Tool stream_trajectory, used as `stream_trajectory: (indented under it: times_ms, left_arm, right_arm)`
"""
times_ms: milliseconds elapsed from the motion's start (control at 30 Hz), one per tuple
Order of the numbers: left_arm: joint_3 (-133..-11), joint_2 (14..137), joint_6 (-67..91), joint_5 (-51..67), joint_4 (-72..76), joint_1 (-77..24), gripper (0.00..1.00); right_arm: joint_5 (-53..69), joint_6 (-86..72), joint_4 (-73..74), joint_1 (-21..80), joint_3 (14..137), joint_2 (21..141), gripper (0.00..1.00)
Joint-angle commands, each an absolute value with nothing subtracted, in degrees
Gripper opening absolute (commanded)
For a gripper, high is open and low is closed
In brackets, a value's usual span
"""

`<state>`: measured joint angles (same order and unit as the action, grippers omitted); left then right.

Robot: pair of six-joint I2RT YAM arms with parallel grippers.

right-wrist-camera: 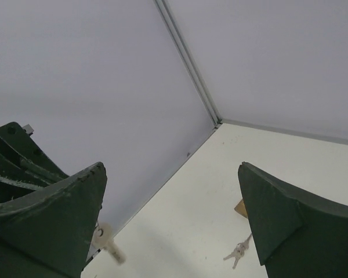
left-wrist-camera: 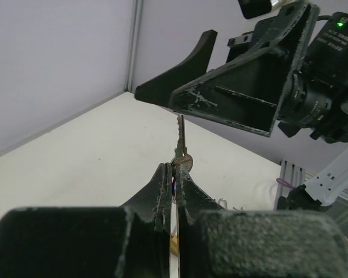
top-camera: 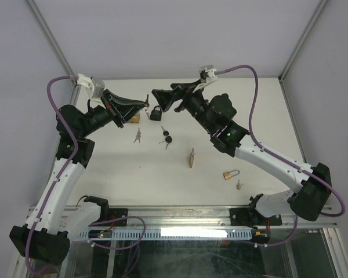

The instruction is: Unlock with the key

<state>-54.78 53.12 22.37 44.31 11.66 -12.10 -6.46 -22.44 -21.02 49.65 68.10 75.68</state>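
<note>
My left gripper [top-camera: 144,105] is shut on the bow of a small metal key [left-wrist-camera: 181,145], and the blade sticks out past the fingertips. In the left wrist view the left gripper [left-wrist-camera: 175,169] points the key at the right gripper's dark fingers [left-wrist-camera: 220,87], just beyond the tip. My right gripper [top-camera: 159,98] faces it, raised above the table. Its jaws stand wide open in the right wrist view, and the right gripper [right-wrist-camera: 171,174] has nothing between them. A black padlock [top-camera: 155,114] lies on the table just below where the two grippers meet.
Loose key bunches [top-camera: 137,136] [top-camera: 166,139] lie mid-table. A brass padlock [top-camera: 191,157] lies nearer, another brass padlock [top-camera: 231,174] with a key [top-camera: 239,185] to the right. A brass piece [top-camera: 136,119] peeks from under the left gripper. Walls close the back and sides.
</note>
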Motion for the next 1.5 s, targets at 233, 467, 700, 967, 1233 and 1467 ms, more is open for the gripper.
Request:
stream_trajectory:
  times_ms: [233, 467, 700, 967, 1233, 1467]
  left_arm:
    - [-55.75, 52.98, 28.39, 43.52, 16.96, -13.80, 0.00]
    - [-56.19, 54.07, 32.69, 43.18, 18.36, -13.80, 0.00]
    - [-57.45, 56.00, 34.02, 43.58, 20.58, -13.91, 0.00]
    - [-58.23, 57.22, 35.81, 43.57, 23.37, -13.99, 0.00]
    - [-57.30, 56.93, 36.09, 43.02, 22.91, -13.97, 0.00]
    - [-57.11, 56.81, 33.94, 35.53, 14.60, -13.98, 0.00]
  right_arm:
    - [-5.20, -21.50, -27.81, 51.02, 71.19, 77.19, 0.99]
    - [-5.20, -21.50, -24.82, 47.66, 68.34, 69.45, 0.99]
    - [-5.20, -21.50, -19.65, 49.73, 71.11, 71.09, 0.99]
    - [-5.20, -21.50, -14.80, 51.76, 73.07, 72.46, 0.99]
    - [-5.20, -21.50, -12.49, 51.11, 74.25, 72.26, 0.99]
    - [-5.20, -18.27, -4.75, 45.93, 73.68, 66.21, 0.99]
